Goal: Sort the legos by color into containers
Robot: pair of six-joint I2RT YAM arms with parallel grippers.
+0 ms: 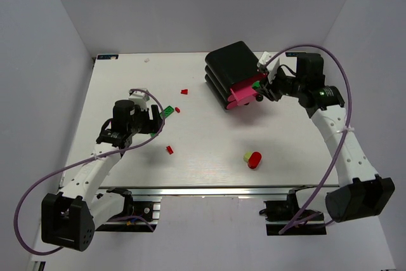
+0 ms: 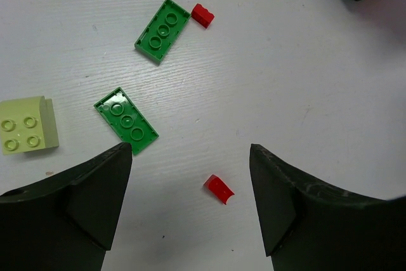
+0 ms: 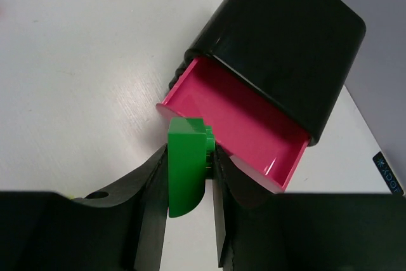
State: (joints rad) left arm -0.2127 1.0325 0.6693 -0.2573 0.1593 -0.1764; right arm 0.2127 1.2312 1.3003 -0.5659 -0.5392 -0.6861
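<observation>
White table [image 1: 203,163] is boxed in by pale walls [image 1: 190,4]. Black cabinet [image 3: 285,36] is seen at upper right of the right wrist view, with one pink drawer [image 3: 244,128] pulled out toward the lower left; no bricks are seen inside it.

Right tool [image 3: 190,153] is pressed onto a green brick [image 3: 185,185], pinched on both flat sides. The brick's long axis is run up-down in the frame, in line with the fingers. Its top end is placed right at the drawer's near left corner, about over the rim, not clearly over the floor. The open tray is laid out up and to the right of the brick. Key relation, judged: a short carry up-right is needed before release, or the brick may be tipped off the rim onto the table. The right arm is by far the nearer one to the cabinet.

Left tool [image 2: 190,169] is spread wide and holds nothing, well apart from the cabinet at mid-left of the top view. A red brick [image 2: 219,188] is lying on the table between its fingers, nearer the right-hand one. Two green plates [image 2: 126,120] and a yellow-green brick [image 2: 25,125] are left loose at upper left of that frame. Sorting is judged to be at an early stage.
</observation>
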